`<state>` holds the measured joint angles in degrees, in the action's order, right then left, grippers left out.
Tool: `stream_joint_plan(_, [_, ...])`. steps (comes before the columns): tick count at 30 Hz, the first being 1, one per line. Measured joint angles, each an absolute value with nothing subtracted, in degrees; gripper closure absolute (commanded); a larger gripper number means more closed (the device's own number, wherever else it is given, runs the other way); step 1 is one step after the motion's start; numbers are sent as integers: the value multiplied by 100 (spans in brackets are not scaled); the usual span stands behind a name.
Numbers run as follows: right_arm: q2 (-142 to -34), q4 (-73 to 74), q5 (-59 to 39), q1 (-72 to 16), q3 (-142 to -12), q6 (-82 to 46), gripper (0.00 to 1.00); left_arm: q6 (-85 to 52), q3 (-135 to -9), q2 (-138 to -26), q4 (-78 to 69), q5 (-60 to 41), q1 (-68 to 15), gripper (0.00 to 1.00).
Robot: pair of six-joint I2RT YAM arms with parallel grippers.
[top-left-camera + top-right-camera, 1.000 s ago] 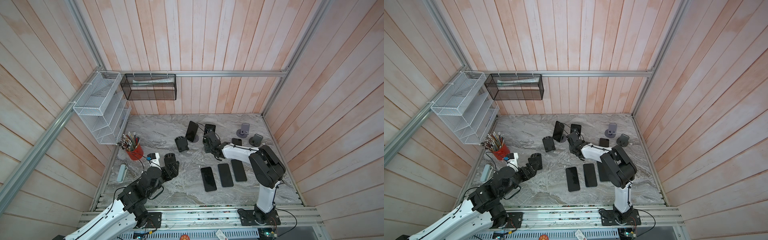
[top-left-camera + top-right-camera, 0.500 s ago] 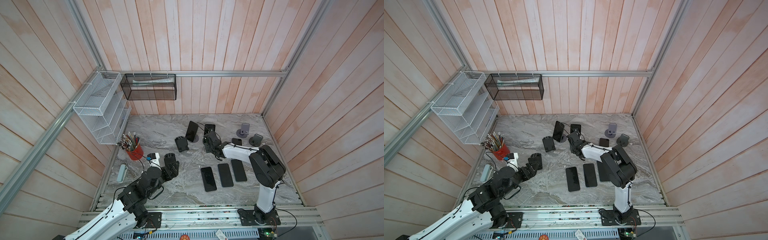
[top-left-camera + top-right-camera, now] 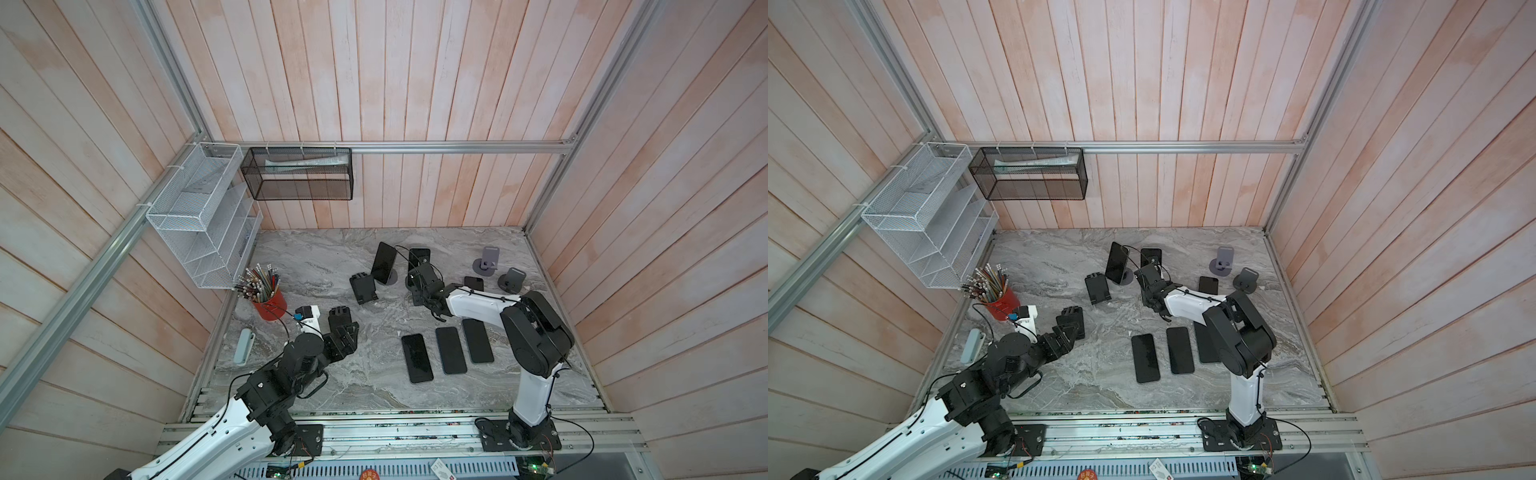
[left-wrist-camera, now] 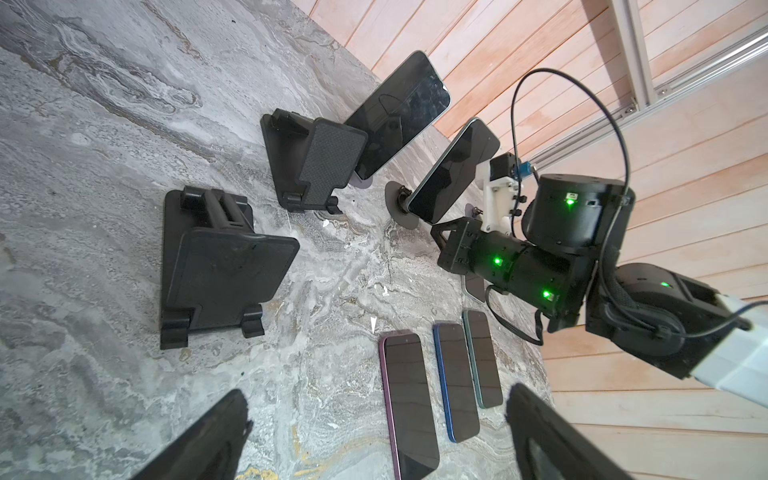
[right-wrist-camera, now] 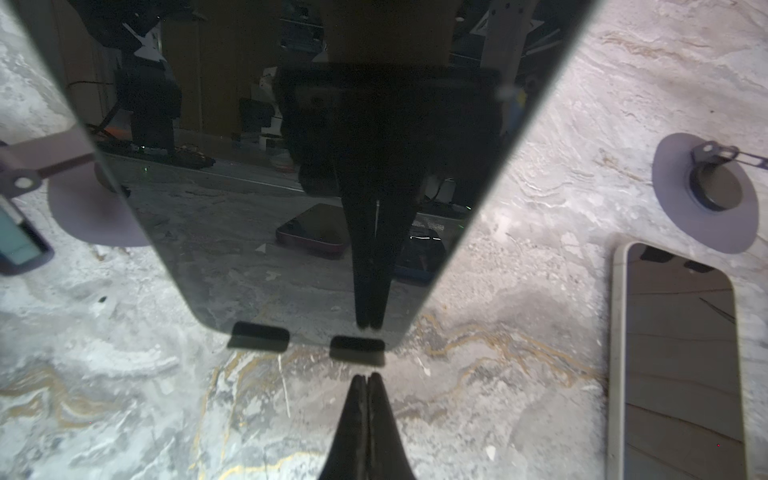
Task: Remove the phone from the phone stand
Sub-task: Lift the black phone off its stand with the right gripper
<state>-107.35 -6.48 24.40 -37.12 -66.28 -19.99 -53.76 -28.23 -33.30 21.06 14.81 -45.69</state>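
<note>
Two dark phones lean on stands at the back of the marble table. The phone nearer my right arm rests on its phone stand, whose two black lips hold the lower edge. My right gripper is shut and empty, with its tips just short of those lips and low by the table. The other phone stands to the left on a round-based stand. My left gripper hangs open and empty over the front left of the table, far from both.
Three phones lie flat side by side at front centre, and one more phone lies by my right arm. Two empty black stands and two grey stands stand around. A red pencil cup is at the left.
</note>
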Motion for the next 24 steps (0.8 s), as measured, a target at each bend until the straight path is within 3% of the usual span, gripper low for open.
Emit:
stream_joint_plan(3, [-10394, -764, 2486, -3765, -6600, -2073, 100, -5358, -2823, -3330, 2104, 1483, -4569, 2])
stream_joint_plan(9, [-9279, -864, 2692, -4154, -6517, -2231, 60, -5201, -3022, -3400, 2137, 1487, -4569, 2])
stream_joint_plan(13, [-8680, -834, 2735, -4261, -6453, -2281, 29, -5092, -3192, -3474, 2060, 1500, -4569, 1])
stream_joint_plan(15, [-8554, -803, 2812, -4252, -6455, -2322, 20, -5061, -3192, -3511, 2040, 1496, -4569, 2])
stream_joint_plan(18, [-8641, -932, 2823, -4160, -6678, -2329, 14, -5057, -3192, -3570, 2014, 1479, -4565, 1])
stream_joint_plan(24, [-9819, -1557, 2388, -3616, -8364, -2231, 2, -5057, -3192, -3479, 2012, 1391, -4565, 1])
